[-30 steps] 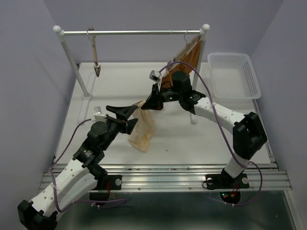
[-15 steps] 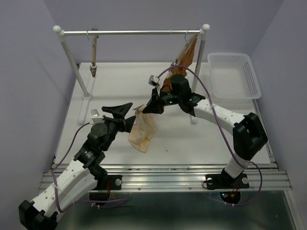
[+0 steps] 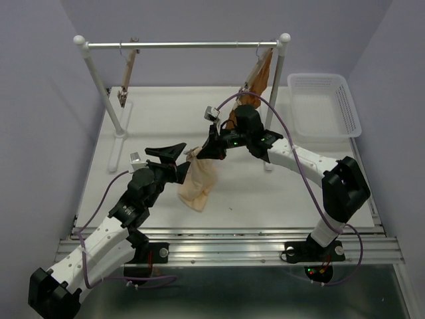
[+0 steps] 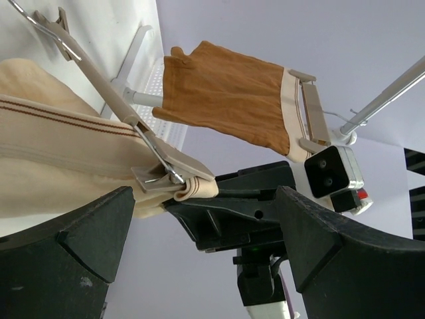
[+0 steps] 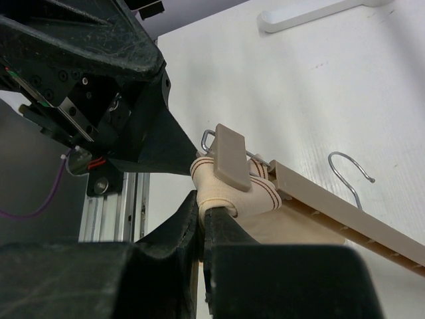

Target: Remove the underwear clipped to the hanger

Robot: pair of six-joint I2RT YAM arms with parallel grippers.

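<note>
1. Right now, from overhead, the underwear (image 3: 198, 183) hangs over the middle of the bench (image 3: 279, 199), its top corner pinched in the right claw (image 3: 199, 153). The left claw (image 3: 174, 163) stands spread wide just to its left and is the free one. There is open bench on every side. The rail (image 3: 186, 45) and the orange-brown garment (image 3: 260, 76) sit well behind.
2. Through the left wrist camera, the clip (image 4: 169, 174) biting the waistband lies dead ahead between my spread fingers (image 4: 66, 252). From it the hanger (image 4: 99, 83) runs its long axis up and away to the left. The right claw's black nose sits just under the clip, touching the cloth.
3. On the right wrist camera, the right claw (image 5: 201, 216) is clenched on the rolled waistband directly below the clip (image 5: 229, 156). The hanger (image 5: 345, 216) trails off right, its hook (image 5: 352, 173) free above the bench. I judge that I must close the left claw on the clip end. Room is tight, because one of its fingers (image 5: 176, 156) is already nearly touching the clip.
</note>
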